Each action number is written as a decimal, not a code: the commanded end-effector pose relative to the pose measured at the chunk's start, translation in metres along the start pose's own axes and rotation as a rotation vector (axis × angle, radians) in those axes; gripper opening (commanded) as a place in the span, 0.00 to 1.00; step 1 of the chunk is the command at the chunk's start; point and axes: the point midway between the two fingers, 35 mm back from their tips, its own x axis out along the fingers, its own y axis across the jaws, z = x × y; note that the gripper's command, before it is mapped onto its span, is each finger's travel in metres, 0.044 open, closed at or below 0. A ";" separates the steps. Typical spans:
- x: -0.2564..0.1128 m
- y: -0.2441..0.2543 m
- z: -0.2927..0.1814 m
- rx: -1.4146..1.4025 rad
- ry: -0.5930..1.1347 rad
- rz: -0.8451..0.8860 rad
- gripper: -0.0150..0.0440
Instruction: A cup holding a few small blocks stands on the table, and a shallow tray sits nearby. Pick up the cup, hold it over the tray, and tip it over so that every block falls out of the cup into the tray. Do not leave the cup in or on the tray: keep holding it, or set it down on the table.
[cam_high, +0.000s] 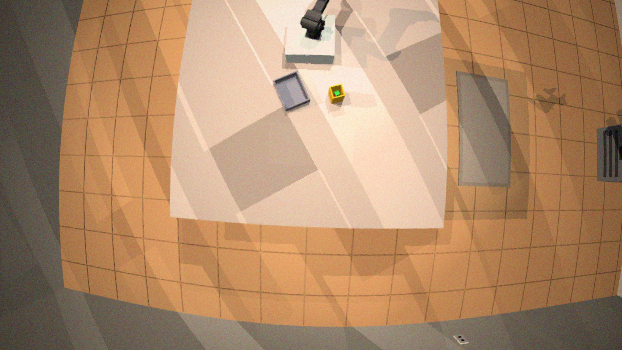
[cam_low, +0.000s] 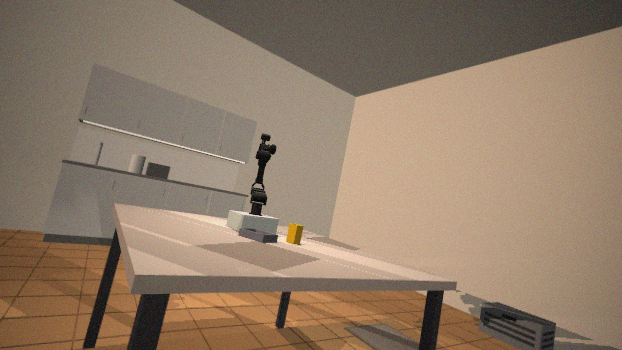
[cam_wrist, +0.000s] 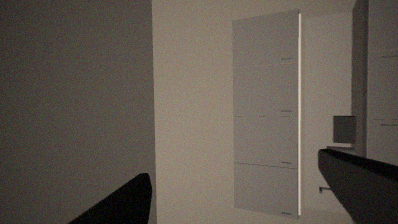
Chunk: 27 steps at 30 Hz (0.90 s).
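A: Gripper (cam_wrist: 233, 170)?
B: Spread wide, pinching nothing. Yellow cup (cam_high: 336, 94) (cam_low: 294, 234) upright on table (cam_high: 260, 200) (cam_low: 295, 283), beside tray (cam_high: 298, 107) (cam_low: 258, 235), green inside.
A: Risks?
B: Off-centre approach could topple cup; low carry could clip tray wall.

From where I stand, the slate-grey, shallow rectangular tray (cam_high: 292, 91) (cam_low: 257, 235) sits right of the yellow, square-sided cup (cam_high: 336, 101) (cam_low: 295, 234), apart from it, both on the pale rectangular table (cam_high: 350, 200) (cam_low: 290, 284). Bright green blocks (cam_high: 337, 93) lie inside the cup. Behind the tray, the black jointed arm (cam_high: 312, 25) (cam_low: 260, 172) stands on a whitish boxy plinth (cam_high: 310, 58) (cam_low: 252, 223).
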 end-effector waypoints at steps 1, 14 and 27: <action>-0.001 0.004 -0.002 0.006 0.004 0.013 0.98; -0.133 0.183 -0.059 0.393 0.301 0.691 1.00; -0.345 0.264 -0.038 0.770 0.736 1.314 1.00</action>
